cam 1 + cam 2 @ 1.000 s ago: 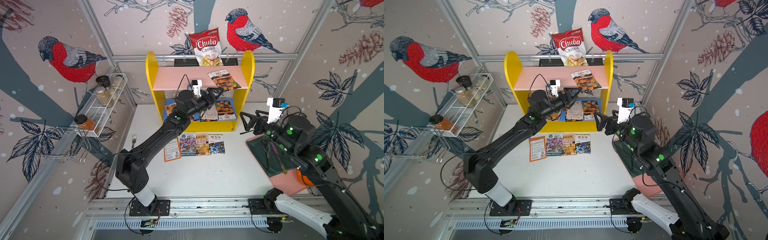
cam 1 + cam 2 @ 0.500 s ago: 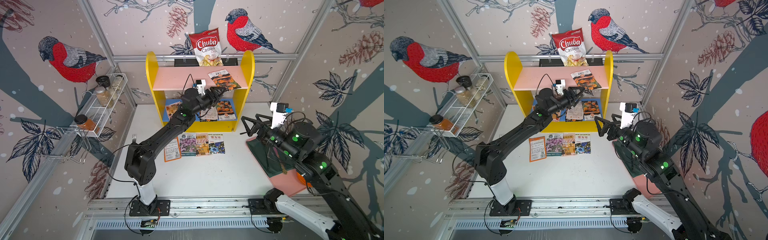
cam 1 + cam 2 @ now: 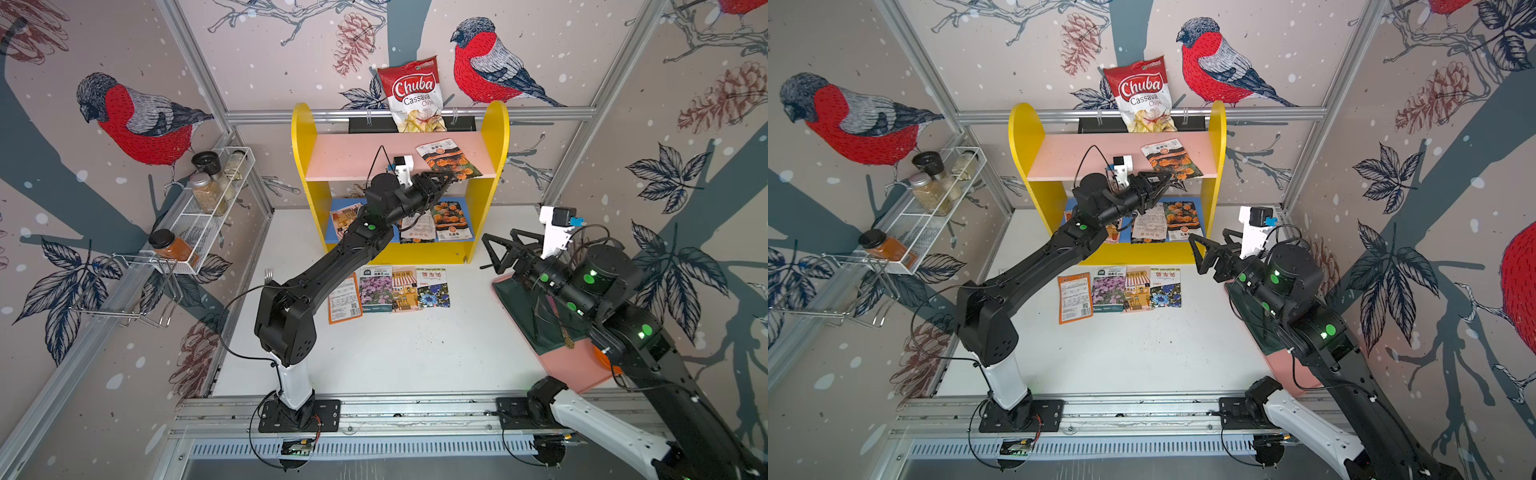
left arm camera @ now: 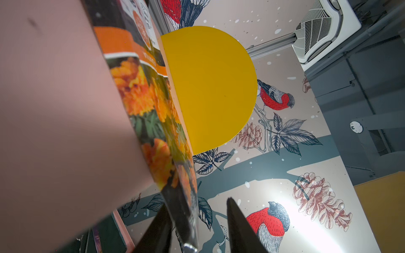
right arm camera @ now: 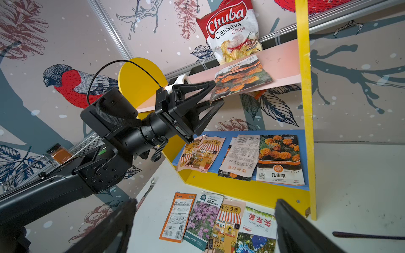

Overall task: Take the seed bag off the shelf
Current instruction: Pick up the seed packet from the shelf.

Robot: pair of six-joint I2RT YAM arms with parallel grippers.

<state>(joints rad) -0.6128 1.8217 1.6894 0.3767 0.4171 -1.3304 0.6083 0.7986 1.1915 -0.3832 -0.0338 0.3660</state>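
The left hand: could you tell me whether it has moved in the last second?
Yes. The left hand has edged toward the yellow rounded side panel nearest the orange marigold seed bag, and its jaws straddle that bag's overhanging corner.

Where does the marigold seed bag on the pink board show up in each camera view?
Top view: seed bag on the pink board, below the chips bag.
Top view: seed bag, same place.
Left wrist: close up, between pink board and yellow side panel.
Right wrist: seed bag at the left hand's tips.
Shared landmark: that yellow side panel.
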